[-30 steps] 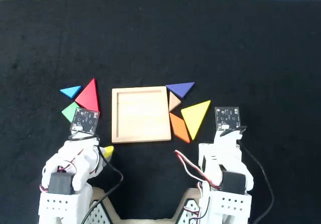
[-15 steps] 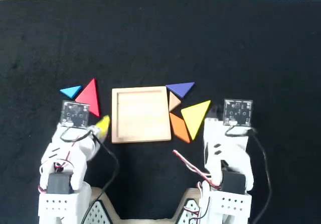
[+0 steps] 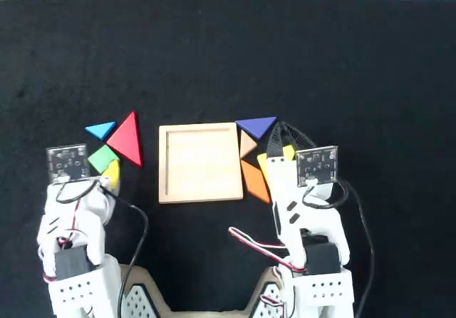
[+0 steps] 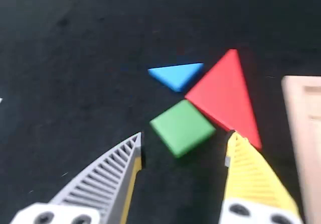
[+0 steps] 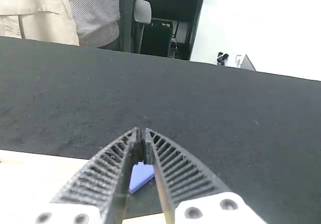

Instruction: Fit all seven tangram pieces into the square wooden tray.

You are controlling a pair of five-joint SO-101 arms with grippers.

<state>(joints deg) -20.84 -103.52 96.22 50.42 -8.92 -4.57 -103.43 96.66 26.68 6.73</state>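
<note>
Toward the near edge of the worktop, midway between its left and right edges, the tray lies flat, with all seven pieces outside it on the black cover. On its left-edge side the red triangle lies just beside the tray, the light blue triangle sits by the red one's far end, and the green square is close against one of the red one's short sides. The left gripper hangs low over the green square, its fingers apart and straddling it, one on each side, not touching it. On the tray's right-edge side the dark blue triangle lies by the far corner, the tan triangle is against the tray wall, the orange piece is nearer the arms, and the yellow triangle is partly under the right arm. The right gripper is above the dark blue triangle, fingers together at the tips, the piece showing through the slit between them
</note>
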